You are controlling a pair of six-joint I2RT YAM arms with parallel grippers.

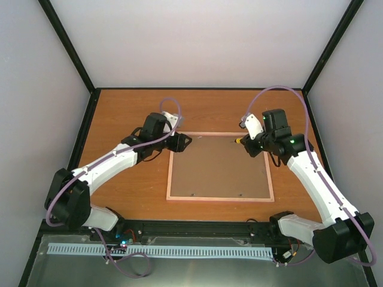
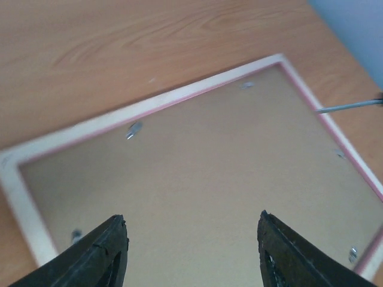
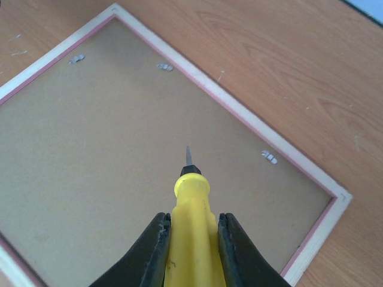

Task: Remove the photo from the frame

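Top external view: the worktop (image 1: 137, 191) carries the frame (image 1: 219, 199) face down, brown board (image 1: 218, 167) up, exposing its clips. The photo is unseen, presumably beneath the board. The left end effector (image 2: 191, 218) hovers above the board, jaws apart and empty. The right end effector (image 3: 192, 216) clamps a yellow screwdriver (image 3: 190, 200), likely for prying clips (image 3: 269, 156).

The wood-grain tabletop (image 1: 125, 113) sits inside an enclosure of pale walls (image 1: 203, 42) and black corner posts (image 1: 67, 45). In the right gripper is a screwdriver (image 3: 190, 233) with a yellow handle and a thin metal shaft, tilted, its tip pointing toward the left edge. Beyond the near edge lie a black rail (image 1: 197, 228), a white slotted strip (image 1: 161, 251) and a grey metal sheet (image 1: 197, 272).
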